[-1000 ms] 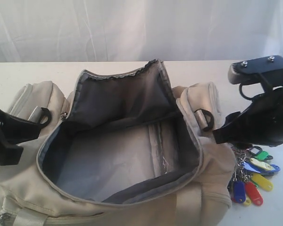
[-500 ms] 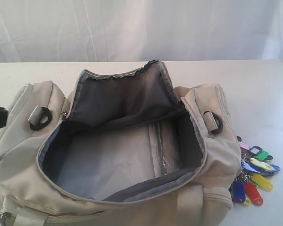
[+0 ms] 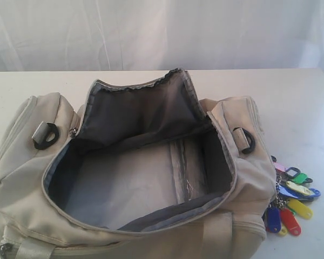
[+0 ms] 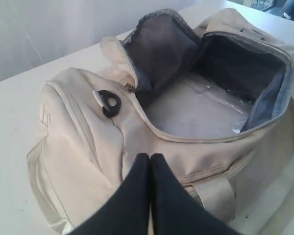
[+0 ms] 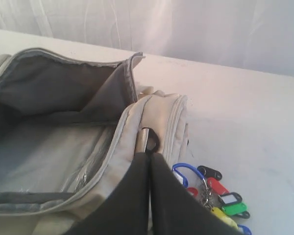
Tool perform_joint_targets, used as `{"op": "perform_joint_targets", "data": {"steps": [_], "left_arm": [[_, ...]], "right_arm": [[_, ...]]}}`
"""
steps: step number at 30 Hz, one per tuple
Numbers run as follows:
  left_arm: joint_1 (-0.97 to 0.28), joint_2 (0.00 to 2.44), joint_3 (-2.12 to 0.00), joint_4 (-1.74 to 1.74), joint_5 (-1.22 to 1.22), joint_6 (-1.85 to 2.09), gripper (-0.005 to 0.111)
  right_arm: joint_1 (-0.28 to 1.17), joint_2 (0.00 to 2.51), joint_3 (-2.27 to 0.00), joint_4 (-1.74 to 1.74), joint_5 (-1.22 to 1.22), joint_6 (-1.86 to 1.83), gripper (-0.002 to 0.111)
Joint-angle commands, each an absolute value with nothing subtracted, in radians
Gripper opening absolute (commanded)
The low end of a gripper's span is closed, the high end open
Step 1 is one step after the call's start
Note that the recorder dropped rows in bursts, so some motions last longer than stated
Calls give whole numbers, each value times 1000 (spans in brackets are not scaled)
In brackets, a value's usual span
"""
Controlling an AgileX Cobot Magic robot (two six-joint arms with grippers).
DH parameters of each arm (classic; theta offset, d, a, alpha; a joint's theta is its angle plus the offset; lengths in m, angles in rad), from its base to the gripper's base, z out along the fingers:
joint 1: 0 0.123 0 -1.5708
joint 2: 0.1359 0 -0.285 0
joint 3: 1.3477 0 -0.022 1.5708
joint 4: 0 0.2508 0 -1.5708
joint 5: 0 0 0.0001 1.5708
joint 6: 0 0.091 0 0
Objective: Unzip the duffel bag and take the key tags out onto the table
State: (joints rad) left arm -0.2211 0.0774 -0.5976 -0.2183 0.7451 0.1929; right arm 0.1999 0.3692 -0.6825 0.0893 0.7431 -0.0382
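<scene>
Exterior view: duffel bag (image 3: 21,183) agape, lining (image 3: 124,189) inside; key tags (image 3: 291,202) on table (image 3: 302,108); left pincer (image 4: 150,156), right pincer (image 5: 149,154) out of view.

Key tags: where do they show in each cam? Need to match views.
Exterior view: key tags low on the right, on the table beside the end of the duffel bag.
Left wrist view: not in it.
Right wrist view: key tags on the table by the same bag end, beside the right arm's shut fingers.
Shared landmark: the bag's raised grey-lined flap.
</scene>
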Motion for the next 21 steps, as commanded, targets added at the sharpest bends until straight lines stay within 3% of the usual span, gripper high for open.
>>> {"op": "perform_joint_targets", "data": {"steps": [1,15,21], "left_arm": [[-222,70,-532,-279,709,182,0],[-222,38,-517,-277,722,182,0],[-87,0,-436,-279,691,182,0]], "right_arm": [[197,365,-626,109,661,-17,0],[197,365,-626,109,666,-17,0],[197,365,-626,109,666,-17,0]]}}
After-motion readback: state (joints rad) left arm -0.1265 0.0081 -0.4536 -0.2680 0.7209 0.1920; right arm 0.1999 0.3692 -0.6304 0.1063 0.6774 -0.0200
